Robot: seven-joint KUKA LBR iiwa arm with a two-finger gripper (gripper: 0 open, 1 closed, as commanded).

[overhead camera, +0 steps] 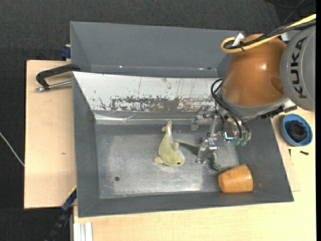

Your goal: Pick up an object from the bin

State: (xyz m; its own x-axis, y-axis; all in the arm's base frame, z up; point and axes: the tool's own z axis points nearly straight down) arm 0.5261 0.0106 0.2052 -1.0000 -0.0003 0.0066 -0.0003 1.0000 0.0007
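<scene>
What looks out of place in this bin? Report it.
The orange cup lies tipped on its side in the near right corner of the bin. The back wall shows scuffed, worn patches. Nothing spilled.

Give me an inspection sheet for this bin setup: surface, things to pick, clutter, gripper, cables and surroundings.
Surface: grey metal bin, floor scuffed, back wall flecked.
Job's things: pale yellow toy fish mid-floor; orange cup on its side in the bin's lower right corner; dark green thing beside the fish, running under the gripper.
Clutter: nothing seen.
Gripper: gripper low over the dark green thing, between fish and cup.
Cables: yellow cable across the arm's orange cover; black wires at the wrist.
Surroundings: dark floor beyond the bin.
</scene>
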